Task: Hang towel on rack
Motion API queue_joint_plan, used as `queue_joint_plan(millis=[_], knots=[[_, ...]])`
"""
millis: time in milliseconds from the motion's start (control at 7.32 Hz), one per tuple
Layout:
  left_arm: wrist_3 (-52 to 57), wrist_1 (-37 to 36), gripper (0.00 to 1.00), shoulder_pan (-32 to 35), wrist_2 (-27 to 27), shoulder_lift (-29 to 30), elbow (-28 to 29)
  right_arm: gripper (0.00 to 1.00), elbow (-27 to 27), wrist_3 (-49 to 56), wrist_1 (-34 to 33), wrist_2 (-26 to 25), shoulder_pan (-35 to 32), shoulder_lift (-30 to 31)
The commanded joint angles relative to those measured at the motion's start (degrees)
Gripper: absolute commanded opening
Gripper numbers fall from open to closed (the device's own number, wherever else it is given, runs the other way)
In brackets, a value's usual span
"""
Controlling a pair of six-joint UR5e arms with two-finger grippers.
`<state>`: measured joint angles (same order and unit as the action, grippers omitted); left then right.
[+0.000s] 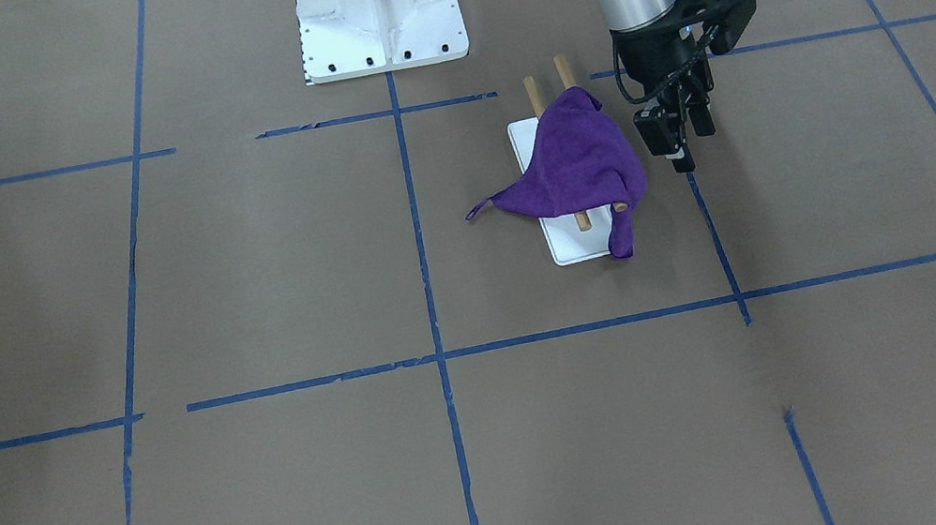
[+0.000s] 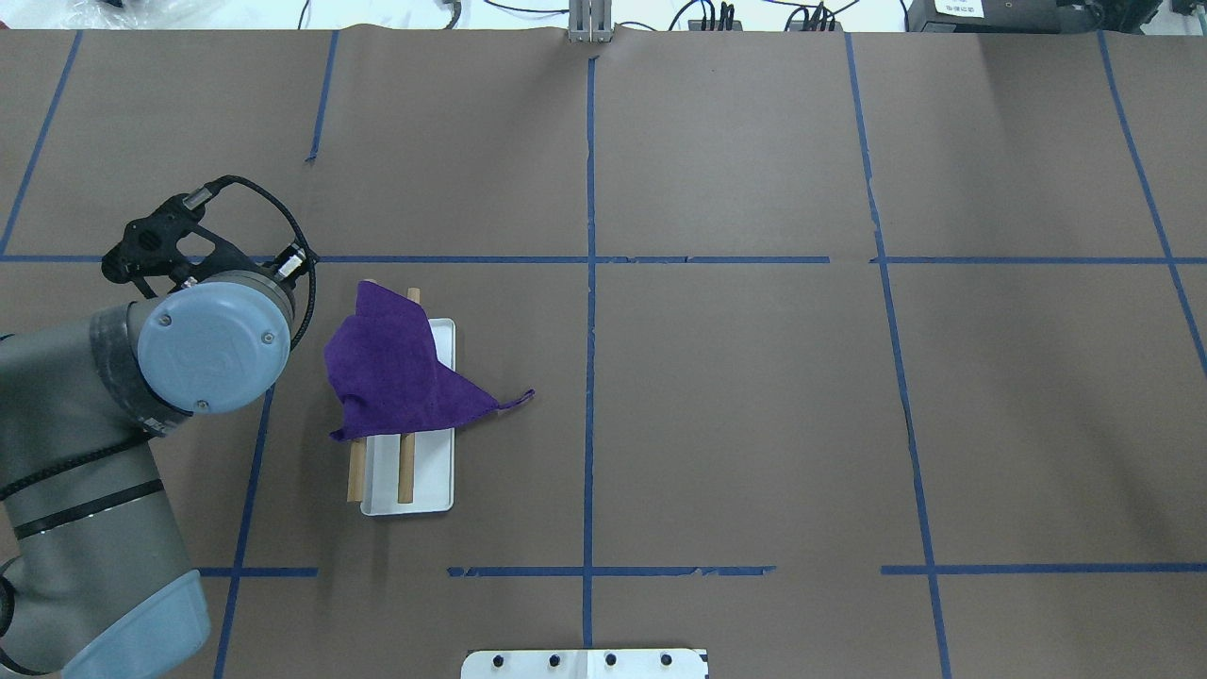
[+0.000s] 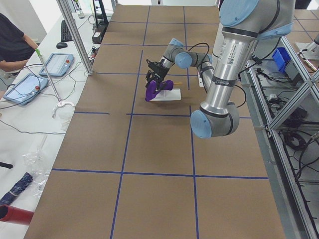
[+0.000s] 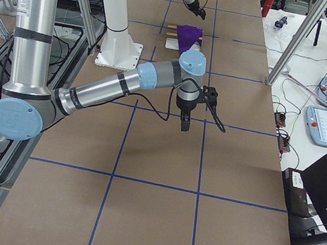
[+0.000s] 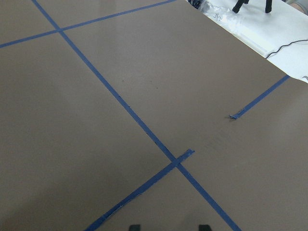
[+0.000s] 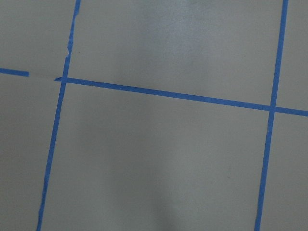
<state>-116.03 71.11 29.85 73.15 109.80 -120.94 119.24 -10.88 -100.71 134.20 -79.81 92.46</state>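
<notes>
Purple towel (image 1: 584,162) looks limp, light, bunched over rack (image 1: 575,249) rods. Pinch its loose corner. Left gripper (image 1: 686,145) apart, empty; right gripper (image 4: 184,124) empty, open or closed: can't tell.

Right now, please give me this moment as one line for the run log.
towel: draped over rack rods | left gripper: open, empty, beside rack | right gripper: away from rack, empty, open or closed unclear

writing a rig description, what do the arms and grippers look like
The left arm and right arm are silver-grey tubes with light blue joint caps. The left gripper is black with looping black cables; the right gripper looks black too.
</notes>
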Motion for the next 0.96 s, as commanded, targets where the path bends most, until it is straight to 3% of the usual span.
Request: queue_joint_plan(millis=[0, 137, 547, 820], knots=[[12.8, 0.2, 1.00, 4.4, 5.7, -0.3, -0.9, 1.00, -0.1, -0.1, 0.4, 0.4, -0.4, -0.1], [22.9, 1.9, 1.00, 8.1, 10.5, -0.3, -1.0, 1.00, 0.5, -0.1, 0.1, 0.3, -0.4, 0.9], [44.9, 3.9, 1.00, 17.7, 18.2, -0.4, 0.3, 1.00, -1.7, 0.4, 0.3, -0.6, -0.4, 1.7], [59.3, 12.1, 1.00, 25.1, 27.1, -0.4, 7.4, 1.00, -4.2, 0.9, 0.6, 0.4, -2.0, 3.4]])
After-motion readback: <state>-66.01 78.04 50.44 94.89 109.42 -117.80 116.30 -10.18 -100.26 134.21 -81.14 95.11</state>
